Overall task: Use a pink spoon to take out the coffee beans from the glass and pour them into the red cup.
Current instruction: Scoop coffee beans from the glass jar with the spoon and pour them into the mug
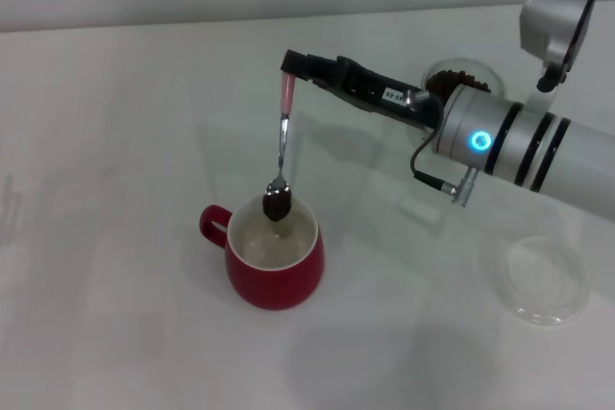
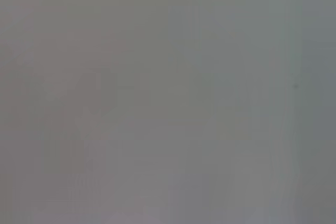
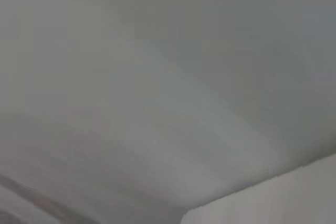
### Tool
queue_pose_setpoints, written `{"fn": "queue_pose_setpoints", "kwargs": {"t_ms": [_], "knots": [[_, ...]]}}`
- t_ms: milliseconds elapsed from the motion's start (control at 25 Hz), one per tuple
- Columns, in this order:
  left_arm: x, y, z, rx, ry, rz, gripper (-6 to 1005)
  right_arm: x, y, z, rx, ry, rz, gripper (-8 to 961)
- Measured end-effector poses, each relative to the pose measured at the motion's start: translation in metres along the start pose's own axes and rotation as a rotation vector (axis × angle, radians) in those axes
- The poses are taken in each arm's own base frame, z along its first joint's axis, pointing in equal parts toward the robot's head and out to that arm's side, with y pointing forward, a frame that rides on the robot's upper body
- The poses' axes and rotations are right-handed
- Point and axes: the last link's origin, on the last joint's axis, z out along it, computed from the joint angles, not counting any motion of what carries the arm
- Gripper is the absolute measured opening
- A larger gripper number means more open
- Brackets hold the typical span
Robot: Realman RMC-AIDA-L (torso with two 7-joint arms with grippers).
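deep red outside and white inside on the red cup point(image 1: 276, 271). pale pink handle, shiny silver neck and bowl on the pink spoon point(image 1: 282, 132). dark brown, almost black coffee beans point(image 1: 277, 205). black right tool point(image 1: 291, 64), silver arm with black bands and a glowing cyan ring. clear glass point(image 1: 462, 78). plain off-white worktop point(image 1: 115, 141).

Pink spoon point(image 1: 282, 146) hung nearly upright, handle on top, bowl loaded with coffee beans point(image 1: 277, 205) just over the red cup's point(image 1: 275, 271) white inside. Cup stood upright toward the near side, handle pointing left. Glass point(image 1: 464, 76) of beans sat far right, mostly hidden.
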Motion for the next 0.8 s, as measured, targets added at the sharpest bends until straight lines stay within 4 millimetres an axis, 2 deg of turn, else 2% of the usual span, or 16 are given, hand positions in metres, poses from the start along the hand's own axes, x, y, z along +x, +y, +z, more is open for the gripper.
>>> {"fn": "queue_pose_setpoints", "kwargs": {"t_ms": [400, 800], "knots": [[0.005, -0.003, 0.010, 0.007, 0.022, 0.008, 730, 0.011, 0.017, -0.018, -0.157, -0.040, -0.254, 176], [0.007, -0.002, 0.015, 0.003, 0.032, 0.010, 728, 0.030, 0.032, -0.016, -0.231, -0.070, -0.482, 178]]}}
